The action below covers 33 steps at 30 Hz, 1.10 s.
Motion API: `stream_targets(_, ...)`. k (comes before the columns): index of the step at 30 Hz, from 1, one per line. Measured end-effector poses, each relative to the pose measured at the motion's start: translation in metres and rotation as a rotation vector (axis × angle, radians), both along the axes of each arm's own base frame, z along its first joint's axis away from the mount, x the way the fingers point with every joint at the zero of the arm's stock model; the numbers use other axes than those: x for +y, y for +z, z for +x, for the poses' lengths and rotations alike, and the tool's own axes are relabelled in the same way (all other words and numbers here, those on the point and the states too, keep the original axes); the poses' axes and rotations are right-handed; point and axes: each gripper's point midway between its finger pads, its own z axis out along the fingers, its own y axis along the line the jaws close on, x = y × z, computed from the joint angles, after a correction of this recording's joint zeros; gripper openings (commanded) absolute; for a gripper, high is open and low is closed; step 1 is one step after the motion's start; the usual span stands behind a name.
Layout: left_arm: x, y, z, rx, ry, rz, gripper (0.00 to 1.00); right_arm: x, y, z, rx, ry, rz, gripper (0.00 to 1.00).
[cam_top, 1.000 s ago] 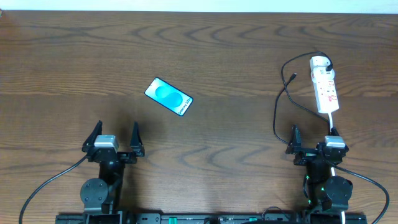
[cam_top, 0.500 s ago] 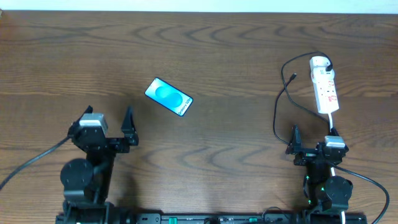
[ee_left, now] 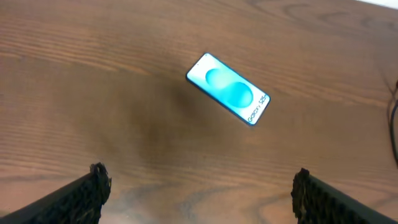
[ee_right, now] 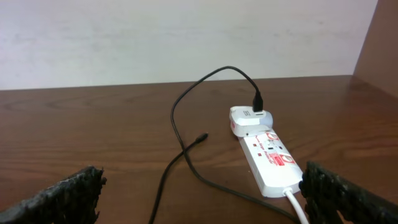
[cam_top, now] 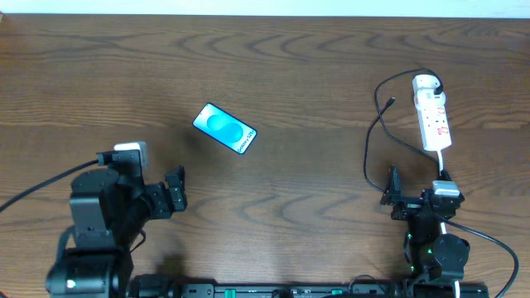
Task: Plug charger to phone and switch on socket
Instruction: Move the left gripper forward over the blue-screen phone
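Note:
The phone [cam_top: 225,129] lies flat and slanted on the wooden table, its cyan screen up; it also shows in the left wrist view [ee_left: 229,89]. My left gripper [cam_top: 170,192] is open and empty, raised above the table, short of the phone [ee_left: 199,190]. The socket [cam_top: 433,116] lies at the far right with its white adapter [cam_top: 425,83] at the far end. The charger cable [cam_top: 368,153] loops from the adapter, its tip [cam_top: 389,102] loose on the table left of the strip. My right gripper [cam_top: 416,180] is open and empty, just short of the socket [ee_right: 270,160], with the cable tip [ee_right: 202,135] ahead.
The socket's white cord [ee_right: 295,205] runs back toward my right arm beside the right finger. The black cable [ee_right: 180,106] crosses the table between the right fingers. A pale wall stands behind the table's far edge.
My left arm has lifted, tilting its gripper toward the phone. The right arm, phone, cable and socket have not moved.

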Motion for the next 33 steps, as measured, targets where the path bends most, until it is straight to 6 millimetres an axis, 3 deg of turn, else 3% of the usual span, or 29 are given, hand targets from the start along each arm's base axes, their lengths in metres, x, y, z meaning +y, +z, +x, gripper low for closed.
stream_targets(2,0.0,0.006,0.006,0.048,0.004,-0.006,0.95,0.0,0.0,0.0,0.0,0.0,0.0,0.99)
stream_targets(7,-0.009,-0.009,0.013,0.284,-0.024,-0.05,0.95,0.0,0.0,0.0,-0.001,0.0,0.0,0.99)
stream_targets(12,-0.047,-0.049,0.025,0.532,-0.144,-0.254,0.95,0.0,0.0,0.0,-0.001,0.0,0.0,0.99)
stream_targets(19,-0.055,-0.083,0.036,0.692,-0.101,-0.337,0.95,0.0,0.0,0.0,0.0,0.0,0.0,0.99)
stream_targets(26,-0.054,-0.088,0.053,0.652,0.004,-0.282,0.95,0.0,0.0,0.0,0.0,0.0,0.0,0.99)
stream_targets(29,-0.064,-0.085,0.063,0.606,0.018,-0.22,0.95,0.0,0.0,0.0,0.0,0.0,0.0,0.99)
stream_targets(33,-0.065,-0.053,0.088,0.481,0.079,-0.146,0.95,0.0,0.0,0.0,-0.001,0.0,0.0,0.99)
